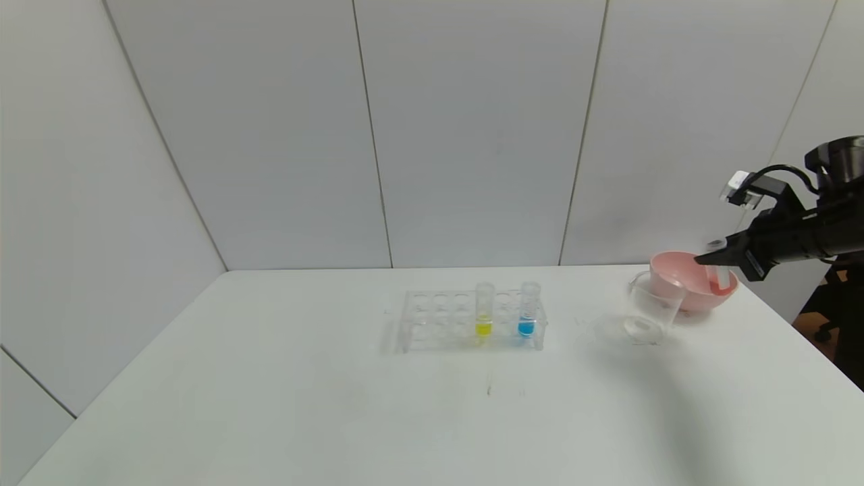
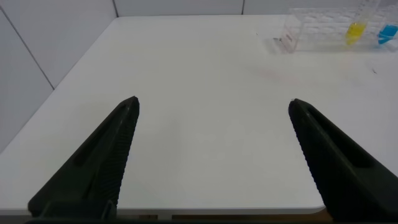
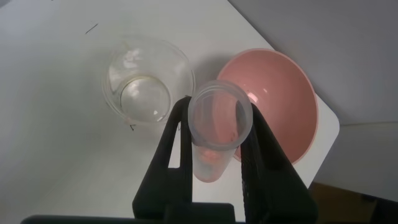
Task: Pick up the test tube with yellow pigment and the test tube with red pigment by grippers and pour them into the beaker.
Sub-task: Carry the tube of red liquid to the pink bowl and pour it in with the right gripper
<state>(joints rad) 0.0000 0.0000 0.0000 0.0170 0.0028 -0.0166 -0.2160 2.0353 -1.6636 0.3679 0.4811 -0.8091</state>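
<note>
right end effector [image 1: 717, 260] clamped on the red tube [image 1: 719, 277], held nearly upright above the pink bowl [image 1: 675, 266], just beside the beaker [image 1: 651, 307]. yellow tube [image 1: 484, 310] stands in the rack [image 1: 432, 320] mid-tabletop [image 1: 270, 405], blue tube [image 1: 528, 309] near it. left end effector [image 2: 211, 124] spread wide, holding nothing, low over the tabletop well apart from the rack.

The beaker [image 3: 148, 79] and rack [image 1: 466, 322] look like clear, glossy glass or plastic. The pink bowl [image 3: 283, 99] is smooth, shiny plastic. The white surface [image 1: 337, 405] looks matt.
</note>
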